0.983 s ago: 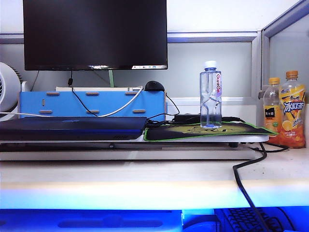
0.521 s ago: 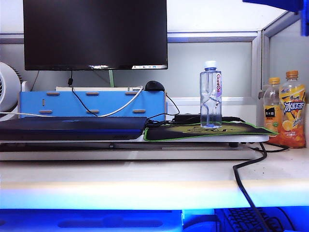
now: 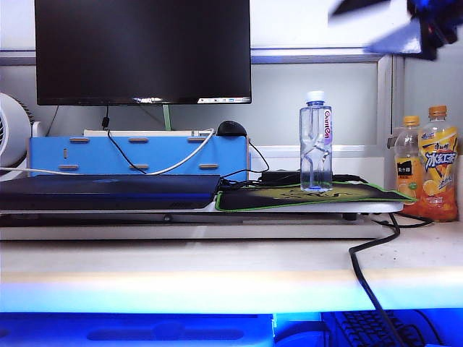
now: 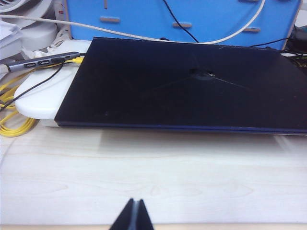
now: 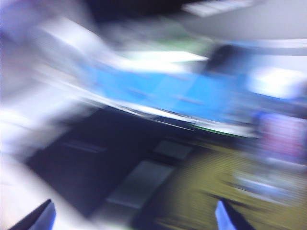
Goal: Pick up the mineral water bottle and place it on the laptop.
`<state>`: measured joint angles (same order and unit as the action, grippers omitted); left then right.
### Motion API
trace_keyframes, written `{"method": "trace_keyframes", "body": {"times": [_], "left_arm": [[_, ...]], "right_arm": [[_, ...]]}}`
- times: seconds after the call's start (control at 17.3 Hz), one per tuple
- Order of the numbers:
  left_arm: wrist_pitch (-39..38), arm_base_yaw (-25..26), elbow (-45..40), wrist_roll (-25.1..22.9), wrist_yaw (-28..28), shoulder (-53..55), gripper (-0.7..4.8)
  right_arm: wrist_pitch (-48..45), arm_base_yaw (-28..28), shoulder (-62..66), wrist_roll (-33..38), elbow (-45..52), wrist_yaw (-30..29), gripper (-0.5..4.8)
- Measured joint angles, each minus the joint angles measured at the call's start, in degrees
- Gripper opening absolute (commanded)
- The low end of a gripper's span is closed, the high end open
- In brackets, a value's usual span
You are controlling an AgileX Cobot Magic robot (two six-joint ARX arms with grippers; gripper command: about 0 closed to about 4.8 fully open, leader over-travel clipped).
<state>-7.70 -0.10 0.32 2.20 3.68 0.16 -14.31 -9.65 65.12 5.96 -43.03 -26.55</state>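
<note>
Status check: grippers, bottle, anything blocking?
Right gripper open, high right, empty. Left gripper shut, before the laptop. Water bottle upright on the mouse mat. Laptop top clear.

Mineral water bottle [image 3: 316, 142] upright on the green-edged mouse mat [image 3: 311, 196], white cap on, label facing right. Laptop [image 3: 108, 191] closed and flat to the left of the mat, their edges just about meeting. Both rest on a white raised board [image 3: 217, 210] on the pale counter [image 3: 181, 271].

Right hand [image 3: 383, 25] high in the upper right corner, blurred; two fingers spread apart, nothing between them, well above the bottle.

Behind: black monitor [image 3: 142, 50], blue box [image 3: 137, 155] with cables draped across it, black mouse [image 3: 231, 129] on top. Two orange-capped juice bottles [image 3: 428, 168] at far right. Black cable [image 3: 369, 278] runs down across the counter front.
</note>
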Motion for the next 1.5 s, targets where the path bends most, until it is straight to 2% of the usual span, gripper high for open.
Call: {"method": "trace_keyframes", "body": {"times": [0.12,0.29,0.52,0.87,1.5], "left_arm": [[0.0,0.0,0.0,0.0,0.0,0.0,-0.02],[0.0,0.0,0.0,0.0,0.0,0.0,-0.02],[0.0,0.0,0.0,0.0,0.0,0.0,-0.02],[0.0,0.0,0.0,0.0,0.0,0.0,-0.02],[0.0,0.0,0.0,0.0,0.0,0.0,-0.02]], "right_arm": [[1.7,-4.9,0.8,-9.6,0.0,11.8,4.79],[-1.7,-4.8,4.7,-10.1,-0.1,19.3,4.79],[-5.6,-5.0,15.8,-10.1,-4.6,19.2,4.79],[-9.4,-5.0,30.0,-10.5,-17.5,20.5,4.79],[-10.9,-4.6,40.8,-13.2,-28.0,23.5,4.79]]}}
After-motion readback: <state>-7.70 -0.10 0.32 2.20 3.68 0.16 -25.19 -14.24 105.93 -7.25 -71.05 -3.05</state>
